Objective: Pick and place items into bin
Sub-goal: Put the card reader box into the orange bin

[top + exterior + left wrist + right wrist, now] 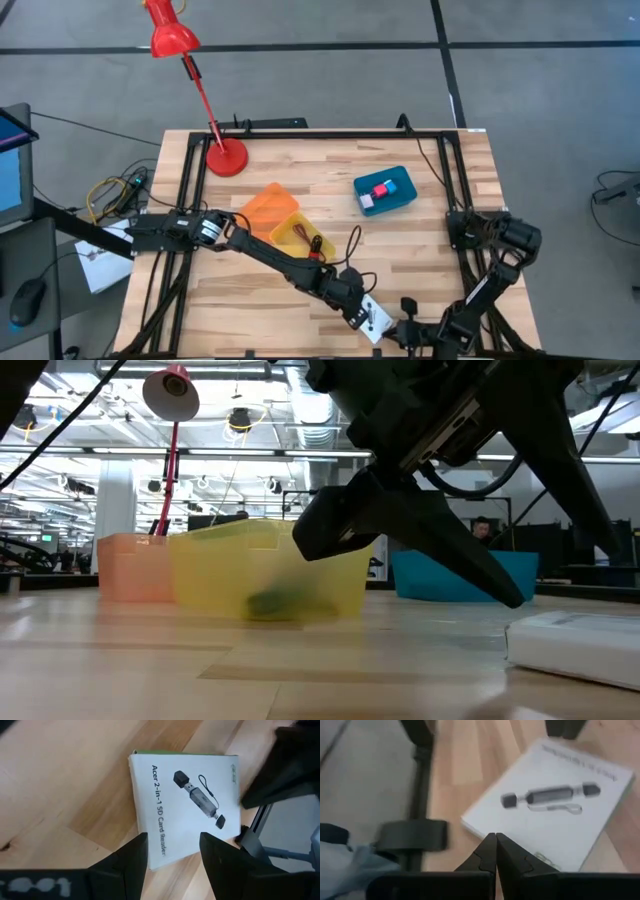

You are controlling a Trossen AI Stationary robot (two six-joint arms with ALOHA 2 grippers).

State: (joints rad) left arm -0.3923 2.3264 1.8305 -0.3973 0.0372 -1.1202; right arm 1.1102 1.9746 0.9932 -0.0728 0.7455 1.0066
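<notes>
The white card (pixel 374 319) with a black picture of a card reader lies flat near the table's near edge. In the left wrist view the card (pixel 190 805) fills the middle. My left gripper (pixel 357 308) hangs open just above it, and its fingers (pixel 135 857) stand over the card's edge. The low view shows the left gripper (pixel 410 560) clear of the card (pixel 575 645). My right gripper (pixel 495 851) is shut and low at the near edge, pointing at the card (pixel 555 815). Pink and pale cubes (pixel 378 193) sit in the blue bin (pixel 404 202). A dark red cord (pixel 310 240) lies in the yellow bin (pixel 284 230).
An orange bin (pixel 266 203) stands beside the yellow one. The red desk lamp (pixel 226 157) stands at the far left corner of the table. A black frame (pixel 455 190) runs around the tabletop. Bare wood lies between the bins and the card.
</notes>
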